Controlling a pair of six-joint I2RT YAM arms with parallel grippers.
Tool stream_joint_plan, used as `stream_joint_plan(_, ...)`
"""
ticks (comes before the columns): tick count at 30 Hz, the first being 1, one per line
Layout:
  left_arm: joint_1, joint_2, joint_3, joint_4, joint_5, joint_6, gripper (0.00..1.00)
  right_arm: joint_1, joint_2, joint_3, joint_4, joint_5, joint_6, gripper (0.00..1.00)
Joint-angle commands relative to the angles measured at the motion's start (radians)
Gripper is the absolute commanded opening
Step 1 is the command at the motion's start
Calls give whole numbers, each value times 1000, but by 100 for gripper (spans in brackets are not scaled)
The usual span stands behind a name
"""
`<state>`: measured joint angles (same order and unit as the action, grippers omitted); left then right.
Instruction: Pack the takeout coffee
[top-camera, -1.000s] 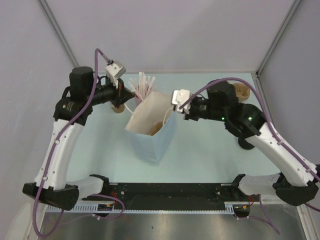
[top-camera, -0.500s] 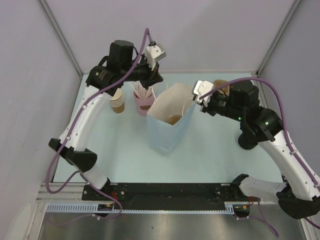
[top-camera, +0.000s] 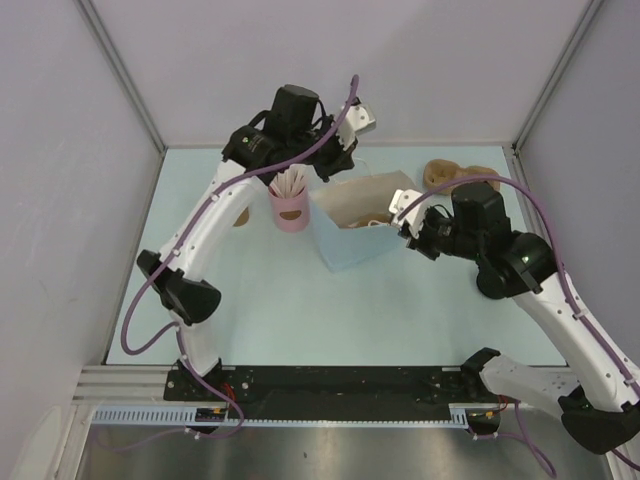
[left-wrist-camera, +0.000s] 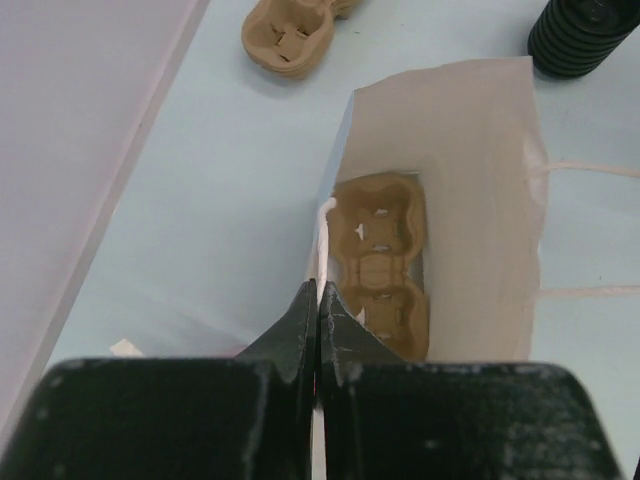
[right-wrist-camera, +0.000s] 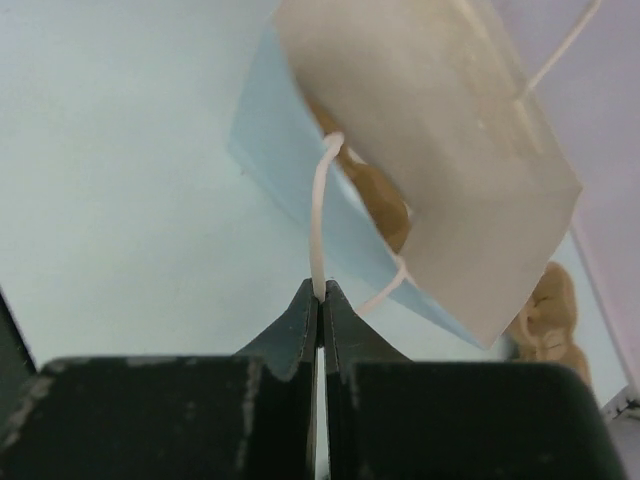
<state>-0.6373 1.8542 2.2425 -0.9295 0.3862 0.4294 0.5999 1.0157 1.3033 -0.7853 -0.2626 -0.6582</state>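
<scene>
The light blue paper bag (top-camera: 350, 246) stands open at the back middle of the table, with a tan pulp cup carrier (left-wrist-camera: 380, 258) lying inside it. My left gripper (left-wrist-camera: 318, 292) is shut on the bag's white cord handle (left-wrist-camera: 323, 232) at its far rim; in the top view the left gripper (top-camera: 338, 172) hangs over the bag's back edge. My right gripper (right-wrist-camera: 320, 292) is shut on the other white handle (right-wrist-camera: 319, 210); in the top view the right gripper (top-camera: 398, 222) is at the bag's right rim. The brown coffee cup with the black lid is out of view.
A pink cup with white straws (top-camera: 288, 206) stands just left of the bag. A stack of tan lidless cups (top-camera: 240, 216) is partly hidden behind my left arm. Spare tan carriers (top-camera: 448, 172) lie at the back right, also in the left wrist view (left-wrist-camera: 290, 35).
My left arm has swung right along the back to the bag's far rim. My right gripper has drawn right. The bag has shifted right and back, its mouth now held wide.
</scene>
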Motion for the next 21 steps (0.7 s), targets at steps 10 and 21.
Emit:
stream_joint_plan(10, -162, -171, -161, -35, -20, 137, 0, 0, -262, -220, -333, -129, -89, 0)
stream_joint_plan(21, -294, -231, -280, -63, 13, 123, 2, -2, -385, -414, -304, -47, -99, 0)
